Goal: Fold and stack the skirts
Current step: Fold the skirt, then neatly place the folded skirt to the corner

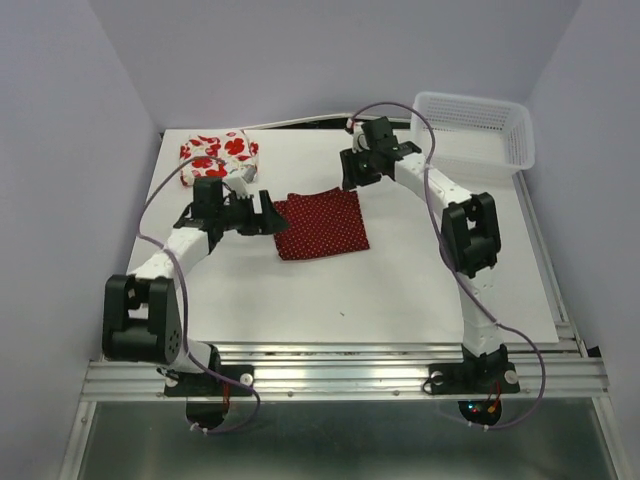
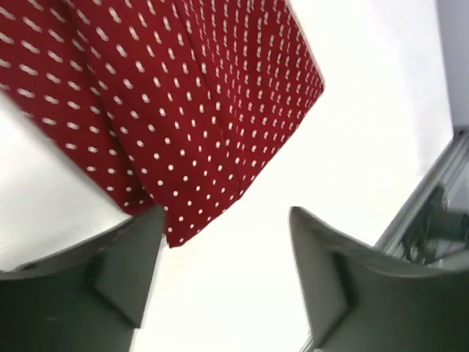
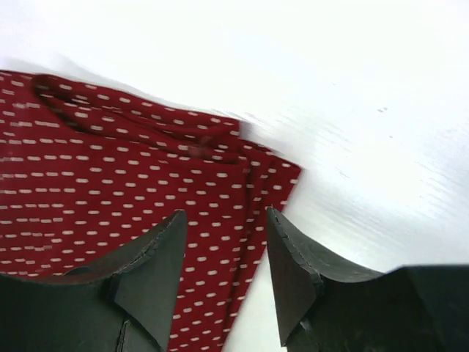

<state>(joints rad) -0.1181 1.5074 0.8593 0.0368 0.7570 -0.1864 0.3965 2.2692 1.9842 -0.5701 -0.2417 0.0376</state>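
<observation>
The dark red skirt with tiny white dots [image 1: 321,224] lies folded flat in the middle of the table. It also shows in the left wrist view [image 2: 176,103] and the right wrist view [image 3: 124,198]. The white skirt with red flowers [image 1: 219,155] sits folded at the far left of the table. My left gripper [image 1: 270,214] is open and empty at the dotted skirt's left edge; in its wrist view [image 2: 227,220] a corner of the cloth lies by the left finger. My right gripper [image 1: 347,178] is open and empty above the skirt's far right corner, as its wrist view [image 3: 226,220] shows.
A white plastic lattice basket [image 1: 473,133] stands at the far right corner of the table. The white table [image 1: 400,280] ends at a metal rail along the near edge. Purple walls close in at the left, back and right.
</observation>
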